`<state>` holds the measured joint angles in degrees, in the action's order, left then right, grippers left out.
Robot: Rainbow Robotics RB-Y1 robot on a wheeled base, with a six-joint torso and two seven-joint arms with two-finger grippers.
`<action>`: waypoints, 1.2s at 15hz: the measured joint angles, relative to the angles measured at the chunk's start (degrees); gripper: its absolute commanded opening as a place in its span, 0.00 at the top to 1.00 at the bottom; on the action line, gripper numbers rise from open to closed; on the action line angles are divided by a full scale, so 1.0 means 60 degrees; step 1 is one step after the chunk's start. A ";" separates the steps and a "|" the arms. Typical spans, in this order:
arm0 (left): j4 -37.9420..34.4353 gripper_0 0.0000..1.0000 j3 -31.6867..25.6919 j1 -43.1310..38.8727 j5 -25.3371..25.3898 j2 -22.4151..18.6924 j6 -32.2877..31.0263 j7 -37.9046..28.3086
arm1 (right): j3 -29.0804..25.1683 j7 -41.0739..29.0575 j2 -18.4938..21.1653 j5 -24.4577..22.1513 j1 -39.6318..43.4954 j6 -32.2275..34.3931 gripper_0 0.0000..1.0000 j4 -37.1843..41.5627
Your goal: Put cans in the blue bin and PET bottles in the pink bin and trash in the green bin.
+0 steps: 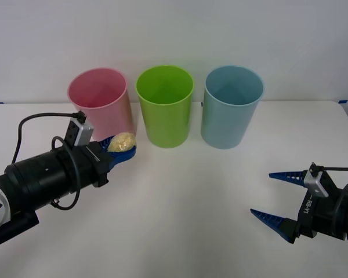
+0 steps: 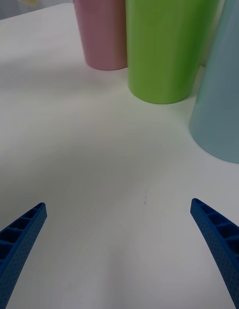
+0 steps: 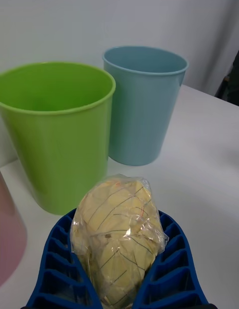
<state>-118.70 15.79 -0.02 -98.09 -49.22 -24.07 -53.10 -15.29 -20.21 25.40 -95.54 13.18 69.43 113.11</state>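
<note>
The left gripper (image 1: 123, 147) pinches the trash (image 1: 124, 141) between its 2 blue fingers (image 3: 57, 259). The trash is a pale yellow wad in clear wrap, and it sits right in the middle of the fingers, held up off the table (image 1: 185, 197). It is in front of the pink bin (image 1: 101, 104), near the green bin (image 1: 165, 105). The blue bin (image 1: 232, 106) stands at the right end of the row. The right gripper (image 1: 272, 194) is low over the table at the right, its 2 fingers spread wide with nothing in them.
</note>
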 measured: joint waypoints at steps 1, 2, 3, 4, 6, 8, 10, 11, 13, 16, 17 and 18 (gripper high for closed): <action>-0.0155 1.00 -0.0212 -0.0046 0.0295 0.0000 0.0001 0.0061 | 0.0000 0.0000 0.0000 0.0000 0.0000 0.0000 0.00 0.0000; -0.0256 1.00 -0.0383 -0.0051 0.0541 0.0000 0.0026 0.0119 | 0.0000 0.0000 0.0000 0.0000 0.0000 0.0000 0.00 0.0000; -0.0333 1.00 -0.0521 -0.0033 0.0758 0.0004 0.0139 0.0166 | 0.0000 0.0000 0.0000 0.0000 0.0000 0.0000 0.00 0.0000; -0.0390 1.00 -0.0602 0.0023 0.0998 0.0007 0.0304 0.0195 | 0.0000 0.0000 0.0000 0.0000 0.0000 0.0000 0.00 0.0000; -0.0517 1.00 -0.0686 0.0165 0.1508 0.0008 0.0521 0.0203 | 0.0000 0.0000 0.0000 0.0000 0.0000 0.0000 0.00 0.0000; -0.0707 1.00 -0.0798 0.0326 0.1781 0.0000 0.0905 0.0127 | 0.0000 0.0000 0.0000 0.0000 0.0000 0.0000 0.00 0.0000; -0.0752 1.00 -0.0810 0.0588 0.1972 -0.0013 0.1225 0.0026 | 0.0000 0.0000 0.0000 0.0000 0.0000 0.0000 0.00 0.0000; -0.0751 1.00 -0.0804 0.0734 0.2060 -0.0014 0.1411 -0.0093 | 0.0000 0.0000 0.0000 0.0000 0.0000 0.0000 0.00 0.0000; -0.0745 1.00 -0.0797 0.1064 0.2001 -0.0041 0.1656 -0.0633 | 0.0000 0.0000 0.0000 0.0000 0.0000 0.0000 0.00 0.0000; -0.0054 1.00 -0.0263 0.2050 0.1871 -0.0084 0.1851 -0.1003 | 0.0000 0.0000 0.0000 0.0000 0.0000 0.0000 0.00 0.0000; 0.0288 1.00 -0.0006 0.2440 0.1868 -0.0141 0.1918 -0.1048 | 0.0000 0.0000 0.0000 0.0000 0.0000 0.0000 0.00 0.0000; 0.0621 1.00 0.0192 0.2832 0.1890 -0.0158 0.1944 -0.1104 | 0.0000 0.0000 0.0000 0.0000 0.0000 0.0000 0.00 0.0000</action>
<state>-114.98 16.94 16.97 -86.75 -50.17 -12.41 -59.72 -15.29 -20.21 25.40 -95.54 13.18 69.43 113.12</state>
